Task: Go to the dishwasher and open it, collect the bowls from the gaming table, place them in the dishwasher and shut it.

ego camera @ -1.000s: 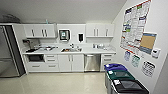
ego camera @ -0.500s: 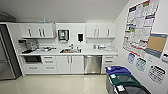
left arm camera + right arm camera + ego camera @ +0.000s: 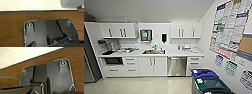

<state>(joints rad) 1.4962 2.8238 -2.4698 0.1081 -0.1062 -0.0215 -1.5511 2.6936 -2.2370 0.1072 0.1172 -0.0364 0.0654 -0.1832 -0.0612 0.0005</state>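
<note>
Kitchenette wall ahead. Dishwasher (image 3: 176, 66) shut, steel front under the white surface (image 3: 184, 53), right of the sink (image 3: 153, 52), between white cabinet doors (image 3: 153, 66) and drawers (image 3: 194, 63). Pale floor (image 3: 139, 86) open in front. Blue-lidded bin (image 3: 204, 74) and green-lidded bin (image 3: 212, 85) crowd the right wall. Cannot tell either gripper's state.

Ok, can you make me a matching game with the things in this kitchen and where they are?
Things:
1. dishwasher
2. sink
3. blue bin
4. microwave

Places:
A. by the right wall, on the floor
B. low at the left end, under the counter
C. set in the counter, in the middle
D. under the counter, right of the white doors

Pairs: 1-D, 2-C, 3-A, 4-B
</note>
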